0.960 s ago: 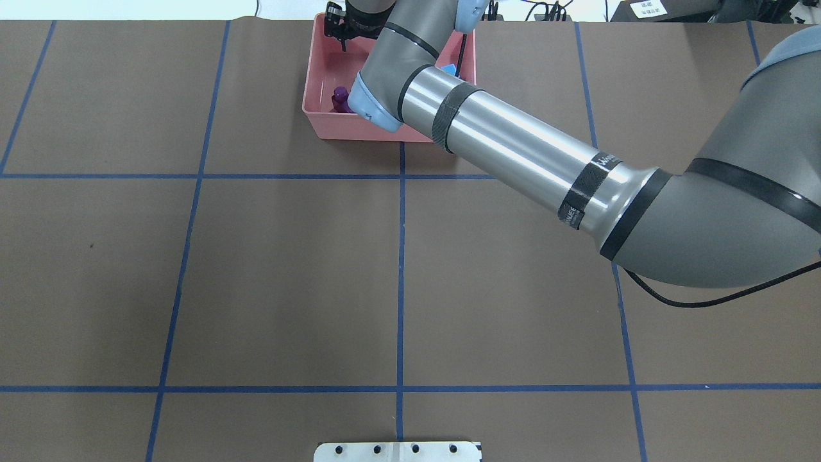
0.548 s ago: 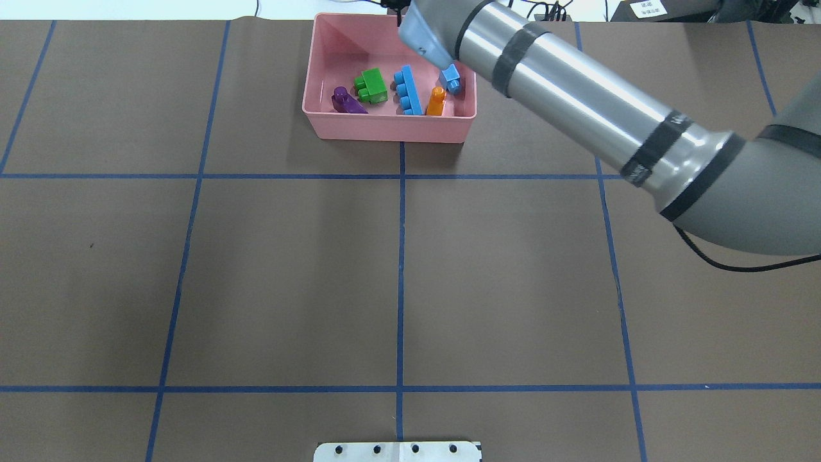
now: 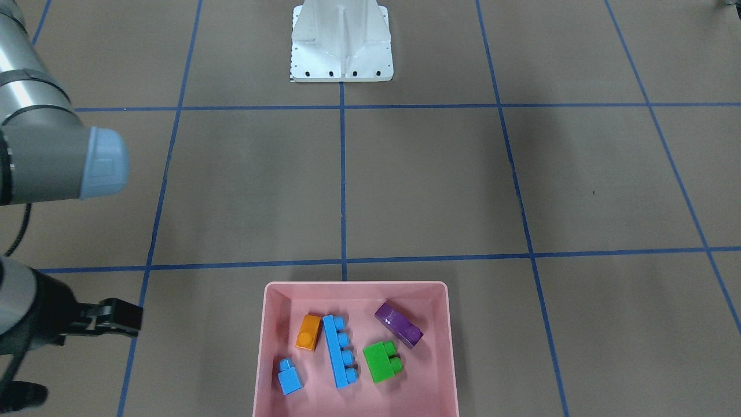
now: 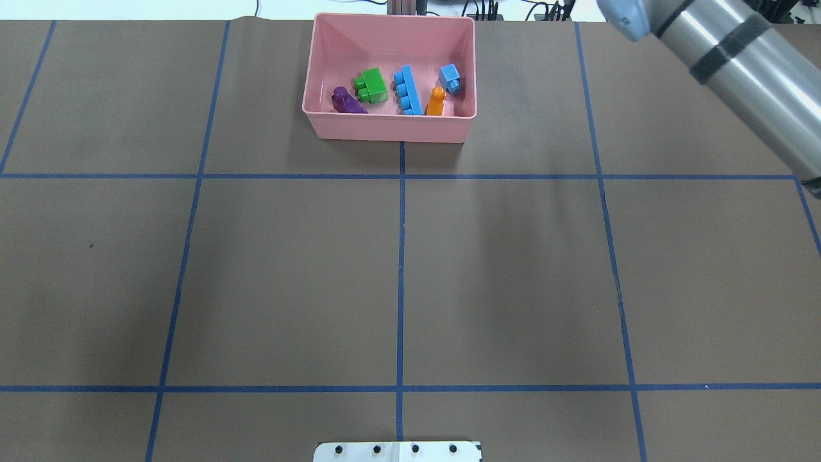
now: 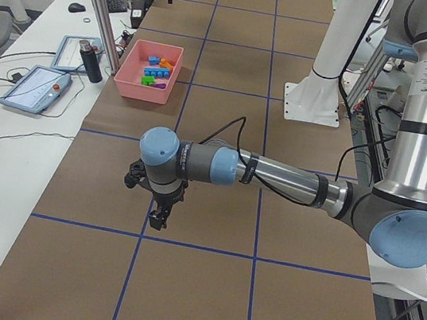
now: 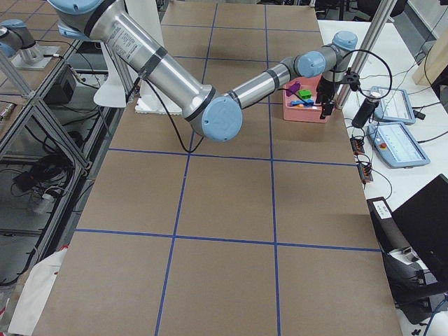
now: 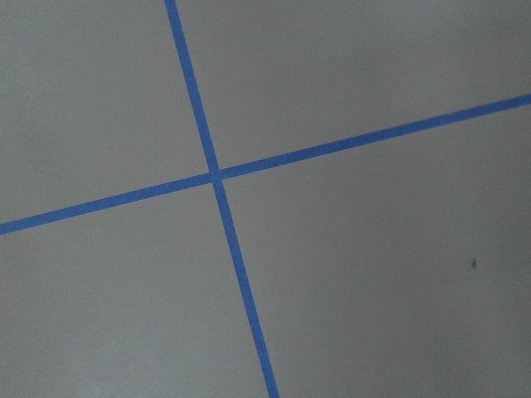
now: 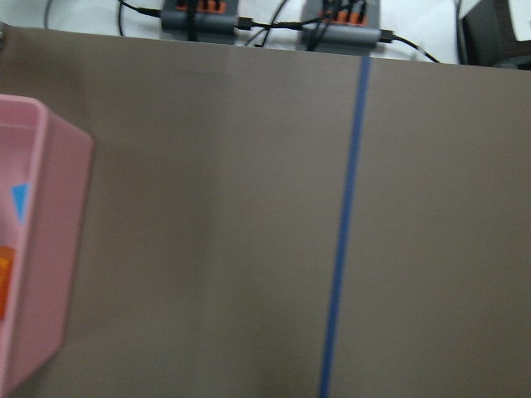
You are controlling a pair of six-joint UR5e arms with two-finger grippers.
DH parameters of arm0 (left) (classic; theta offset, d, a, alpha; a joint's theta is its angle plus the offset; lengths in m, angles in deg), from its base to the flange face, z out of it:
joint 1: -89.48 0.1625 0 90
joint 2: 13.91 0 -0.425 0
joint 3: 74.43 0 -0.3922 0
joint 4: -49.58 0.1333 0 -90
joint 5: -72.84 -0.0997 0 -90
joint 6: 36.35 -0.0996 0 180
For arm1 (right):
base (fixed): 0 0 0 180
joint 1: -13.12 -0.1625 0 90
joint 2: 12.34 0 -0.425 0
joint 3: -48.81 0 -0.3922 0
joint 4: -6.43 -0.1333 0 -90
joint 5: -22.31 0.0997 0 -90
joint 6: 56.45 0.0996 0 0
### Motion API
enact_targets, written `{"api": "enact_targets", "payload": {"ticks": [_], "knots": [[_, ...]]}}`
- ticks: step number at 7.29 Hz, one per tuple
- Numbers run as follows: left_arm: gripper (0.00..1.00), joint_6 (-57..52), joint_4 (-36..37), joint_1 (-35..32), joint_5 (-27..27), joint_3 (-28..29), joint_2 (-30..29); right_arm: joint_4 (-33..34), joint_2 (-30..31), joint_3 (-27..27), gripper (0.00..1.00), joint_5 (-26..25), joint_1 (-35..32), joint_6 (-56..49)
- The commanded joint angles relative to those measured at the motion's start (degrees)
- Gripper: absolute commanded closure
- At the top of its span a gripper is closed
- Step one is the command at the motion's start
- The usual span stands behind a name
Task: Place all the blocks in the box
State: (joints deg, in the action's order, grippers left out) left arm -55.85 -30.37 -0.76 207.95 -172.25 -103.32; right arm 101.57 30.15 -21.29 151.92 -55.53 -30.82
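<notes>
Swung rightward, our right arm [image 4: 737, 61] had uncovered the box [image 4: 385, 128], which held a purple block [image 4: 346, 102], green block [image 4: 372, 86], blue bar [image 4: 408, 91], orange block [image 4: 436, 102] and small blue block [image 4: 451, 78]. Blue tape [image 4: 400, 256] gridded the brown table [image 4: 288, 269]. The left gripper [image 5: 158, 216] and the right gripper [image 3: 130, 317] were wide open, and neither held anything.

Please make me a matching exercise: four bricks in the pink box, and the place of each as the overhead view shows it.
1. purple brick
2. green brick
3. orange brick
4. small blue brick

A. nearest the box's right wall
B. just right of the long blue bar
C. nearest the left wall
D. between purple brick and long blue bar

Pairs: 1-C, 2-D, 3-B, 4-A
</notes>
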Motion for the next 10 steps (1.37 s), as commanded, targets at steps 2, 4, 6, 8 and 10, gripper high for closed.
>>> {"api": "enact_targets", "payload": {"ticks": [2, 4, 6, 8, 10], "knots": [[0.0, -1.95, -0.48, -5.56, -0.45, -2.36, 5.12, 0.05, 20.37, -9.76, 0.0, 3.79, -11.65, -17.33], [0.0, -0.99, -0.48, -5.47, -0.28, -2.54, 3.63, -0.22, 36.36, -20.38, 0.0, 3.9, -17.8, -23.42], [0.0, 3.23, -0.56, -5.21, 0.06, -2.72, 2.04, -0.65, 49.64, -28.91, 0.0, 2.76, -19.85, -24.67], [0.0, 2.98, -4.14, -5.21, 0.24, -2.72, 2.47, -0.75, 57.41, -34.82, 0.0, 1.26, -19.86, -24.76], [0.0, 3.06, -5.75, -5.21, 0.16, -2.11, 2.74, -0.75, 57.44, -36.16, 0.0, 1.17, -19.86, -24.49]]}}
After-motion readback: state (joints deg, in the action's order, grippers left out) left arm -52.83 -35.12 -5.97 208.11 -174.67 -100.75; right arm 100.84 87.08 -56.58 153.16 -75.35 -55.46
